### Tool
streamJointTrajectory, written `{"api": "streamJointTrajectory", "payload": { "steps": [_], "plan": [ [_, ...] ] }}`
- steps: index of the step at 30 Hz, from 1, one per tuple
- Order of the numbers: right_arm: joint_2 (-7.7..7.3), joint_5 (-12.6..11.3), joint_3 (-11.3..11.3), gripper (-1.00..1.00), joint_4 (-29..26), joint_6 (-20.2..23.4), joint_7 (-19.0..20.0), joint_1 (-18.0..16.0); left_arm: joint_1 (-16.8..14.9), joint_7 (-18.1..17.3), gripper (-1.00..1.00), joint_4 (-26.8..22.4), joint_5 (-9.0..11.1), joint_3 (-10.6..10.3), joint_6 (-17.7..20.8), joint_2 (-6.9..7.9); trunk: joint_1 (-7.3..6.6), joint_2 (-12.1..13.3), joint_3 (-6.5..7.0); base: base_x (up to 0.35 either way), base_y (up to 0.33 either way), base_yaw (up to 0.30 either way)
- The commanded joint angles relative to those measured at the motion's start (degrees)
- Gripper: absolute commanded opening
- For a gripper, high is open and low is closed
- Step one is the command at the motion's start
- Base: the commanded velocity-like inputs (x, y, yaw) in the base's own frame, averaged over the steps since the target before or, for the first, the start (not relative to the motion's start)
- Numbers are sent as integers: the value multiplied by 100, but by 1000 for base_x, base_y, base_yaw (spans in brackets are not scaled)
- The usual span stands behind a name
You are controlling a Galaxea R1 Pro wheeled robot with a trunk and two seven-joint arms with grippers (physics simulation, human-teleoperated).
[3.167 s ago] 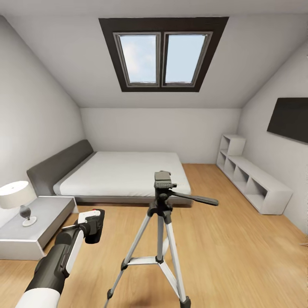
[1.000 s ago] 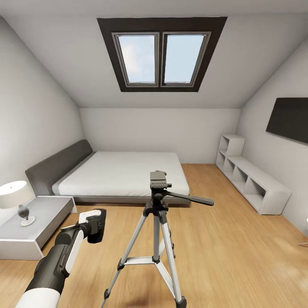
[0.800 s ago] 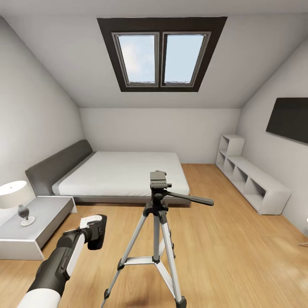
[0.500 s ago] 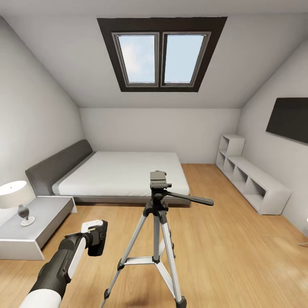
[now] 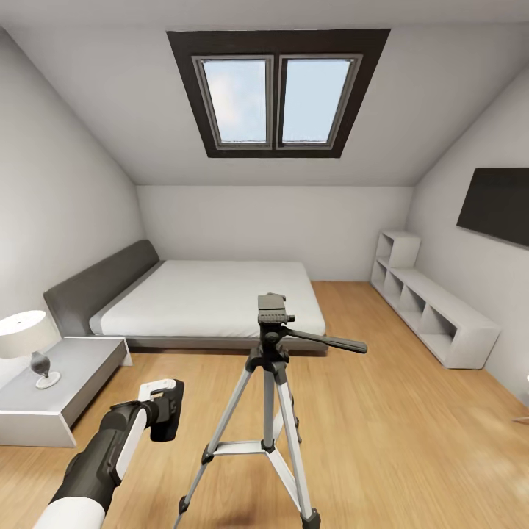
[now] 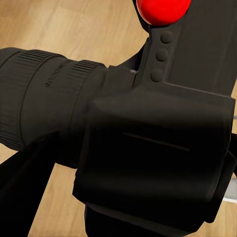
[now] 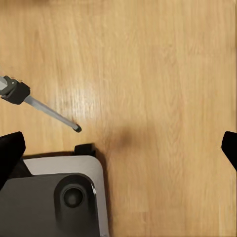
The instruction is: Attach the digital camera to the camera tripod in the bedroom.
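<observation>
Digital camera (image 6: 148, 148) in left pincer (image 5: 163, 405) (beside camera tripod (image 5: 272, 353))

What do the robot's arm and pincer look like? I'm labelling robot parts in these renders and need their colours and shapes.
In the head view, the left arm is a thick rounded tube: white nearest the body, then black, with a long white panel along the forearm. The left pincer is black and boxy with a white tab on top. In the right wrist view, the right pincer shows two dark fingertips at the picture's opposite edges.

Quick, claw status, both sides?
Left claw: shut on the camera, left of the tripod.
Right claw: open, holding nothing, above the floor.
</observation>
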Motion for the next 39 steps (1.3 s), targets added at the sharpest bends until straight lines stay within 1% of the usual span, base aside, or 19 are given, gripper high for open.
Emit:
{"api": "streamJointTrajectory", "payload": {
  "steps": [1, 5, 9, 11, 18, 20, 23, 24, 25, 27, 28, 29, 31, 32, 35, 36, 39],
  "plan": [
    [-26, -28, -2, 100, -182, 121, -14, 2, -1, 48, -100, -3, 65, 1, 23, 3, 2, -4, -3, 0, 0, 0],
    [-56, -20, -4, 100, -661, 295, 4, 2, -1, 48, -100, -1, 74, 7, 23, 5, 2, -4, -3, 0, 0, 0],
    [-15, -18, 16, 100, -1207, 395, 17, 2, -1, 48, -100, 0, 72, 9, 23, 0, 2, -4, -3, 0, 0, 0],
    [3, -15, 25, 100, -1374, 418, 19, 2, -1, 48, -100, -1, 71, 9, 22, 1, 2, -4, -3, 0, 0, 0],
    [7, -20, 19, 100, -1545, 513, 17, 2, -1, 46, -100, -8, 70, 9, 23, 7, 2, -4, -3, 0, 0, 0],
    [5, -17, 17, 100, -1584, 603, 13, 2, -1, 46, -100, -8, 70, 9, 23, 8, 2, -4, -3, 0, 0, 0],
    [11, -17, 16, 100, -1798, 748, 9, 2, -1, 46, -100, -8, 70, 9, 23, 8, 2, -4, -3, 0, 0, 0],
    [17, -17, 19, 100, -1967, 815, 6, 2, -1, 47, -100, -8, 70, 9, 23, 8, 2, -4, -3, 0, 0, 0],
    [34, -8, 26, 100, -2391, 995, -18, 2, -1, 48, -100, -8, 70, 9, 23, 8, 2, -4, -3, 0, 0, 0],
    [39, 17, 40, 100, -2623, 1118, -26, 2, -1, 48, -100, -8, 70, 9, 23, 8, 2, -4, -3, 0, 0, 0],
    [42, 62, 63, 100, -2882, 1260, -29, 2, -1, 46, -100, -8, 70, 9, 23, 8, 2, -4, -3, 0, 0, 0],
    [30, 138, 111, 100, -3757, 1772, 13, -6, -1, 48, -100, -8, 70, 9, 23, 6, 2, -4, -3, 0, 0, 0],
    [30, 122, 116, 100, -3734, 1944, 23, -155, -1, 48, -100, -8, 70, 9, 23, 6, 2, -4, -3, 0, 0, 0],
    [33, 102, 119, 100, -3471, 2095, 86, -552, -1, 48, -100, -8, 70, 9, 23, 3, 2, -4, -3, 0, 0, 0],
    [39, 93, 120, 100, -3128, 2139, 189, -891, -1, 48, -100, -8, 70, 9, 23, 4, 2, -4, -3, 0, 0, 0],
    [51, 92, 121, 100, -2845, 2145, 288, -1119, -1, 48, -100, -8, 70, 9, 23, 3, 2, -4, -3, 0, 0, 0],
    [114, 94, 121, 100, -2416, 2134, 472, -1419, -1, 48, -100, -8, 70, 9, 23, 1, 2, -4, -3, 0, 0, 0]
  ]
}}
